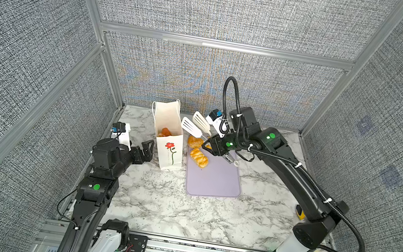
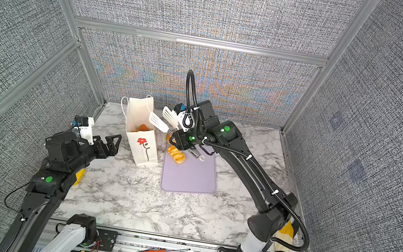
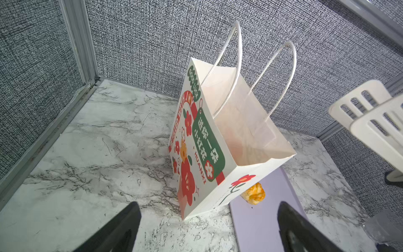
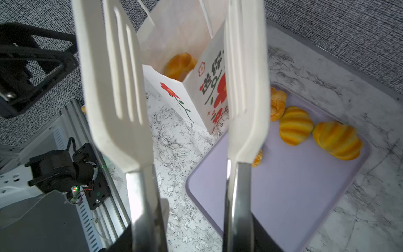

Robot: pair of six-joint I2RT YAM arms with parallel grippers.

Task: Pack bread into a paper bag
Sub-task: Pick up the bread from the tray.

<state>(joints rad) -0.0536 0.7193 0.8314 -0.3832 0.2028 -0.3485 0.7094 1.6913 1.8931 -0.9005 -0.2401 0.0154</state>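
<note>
A marble-patterned worktop [image 1: 155, 201], white with grey veining and a smooth sheen, carries everything. On it lies a flat lilac tray [image 1: 216, 181], a matt rectangle with rounded corners and a low raised rim. Just beside the tray's edge stands the paper bag [image 1: 170, 152], tall, upright and crisp-folded, of white paper with thin white cord handles. Its mouth is open, and a red flower on a green stem is printed on its narrow side.

The right pincer [image 1: 210, 143] is clamped on the metal handles of a pair of tongs [image 1: 192, 126]. Their broad, white, slotted blades stand apart with nothing between them, in the air beside the bag's mouth and above the far end of the tray. The left pincer [image 2: 109, 145], black and angular, is spread wide and holds nothing; it is near the bag's other side, apart from it.

The bread [image 4: 295, 125] is glossy, golden-yellow and ribbed. Several rounded pieces lie at the far end of the tray near the bag, and at least one piece [image 4: 180, 65] sits inside the bag.
</note>
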